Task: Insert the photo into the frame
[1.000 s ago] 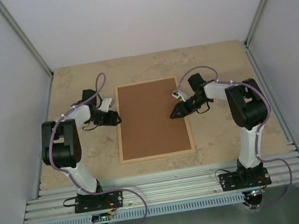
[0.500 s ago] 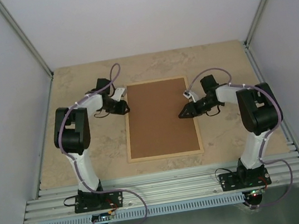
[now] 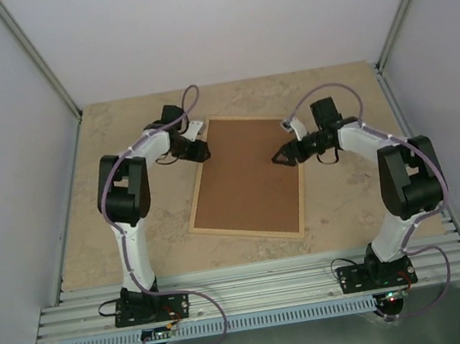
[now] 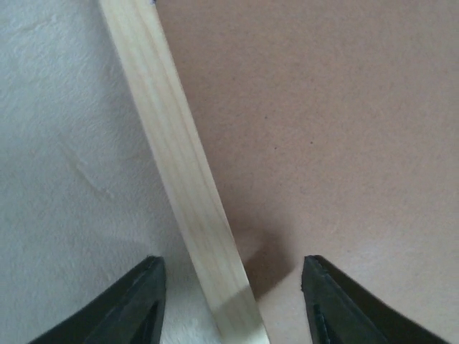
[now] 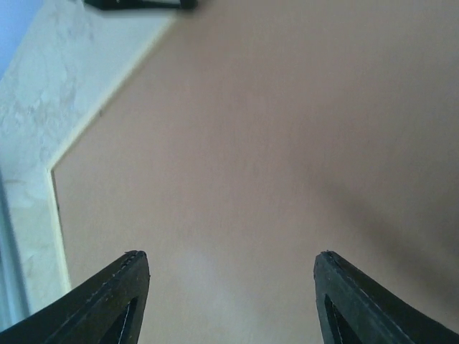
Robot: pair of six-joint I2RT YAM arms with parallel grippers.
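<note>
The frame lies face down and skewed on the table, thin pale wooden slats around a brown backing panel. The photo is out of view. My left gripper is at the frame's far left corner. It is open, its jaws astride the left slat without gripping it, and the left gripper has one fingertip over the table and one over the panel. My right gripper hovers open over the panel's far right part. Only bare panel shows under the right gripper.
The beige marbled table runs out to white walls on three sides. A metal rail at the near edge carries both arm bases. In the right wrist view the frame's pale edge borders the table.
The frame has slid right and turned, so its far end now leans right. Both grippers moved farther from the bases: the left along the left slat to the far corner, the right up the panel.
</note>
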